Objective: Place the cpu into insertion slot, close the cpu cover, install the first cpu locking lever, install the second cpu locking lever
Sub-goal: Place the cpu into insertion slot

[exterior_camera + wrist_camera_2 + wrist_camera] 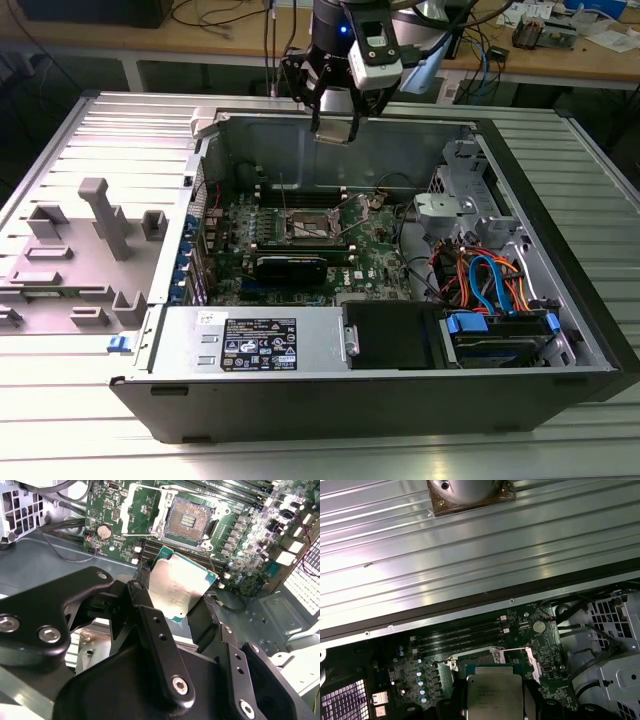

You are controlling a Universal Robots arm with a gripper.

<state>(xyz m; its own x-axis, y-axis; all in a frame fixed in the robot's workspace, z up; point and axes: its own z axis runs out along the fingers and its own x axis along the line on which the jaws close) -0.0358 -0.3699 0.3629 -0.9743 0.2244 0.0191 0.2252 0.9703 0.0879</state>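
Cpu (177,592) betw. fingers (150,625), over PC case (400,400) w/ insertion slot (189,521) on mobo (100,505)

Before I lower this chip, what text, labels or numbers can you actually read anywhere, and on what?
Nothing is legible.
On the cpu: faint etched lines, too blurred.
On the power supply: a black label, print too small.
On the motherboard: markings too small.

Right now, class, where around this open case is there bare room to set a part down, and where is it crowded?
Free: the ribbed table strip between the case and the exterior camera, and the table past the grey fixture. Crowded: the motherboard and the cables by the drive cage. The tool holds the cpu.
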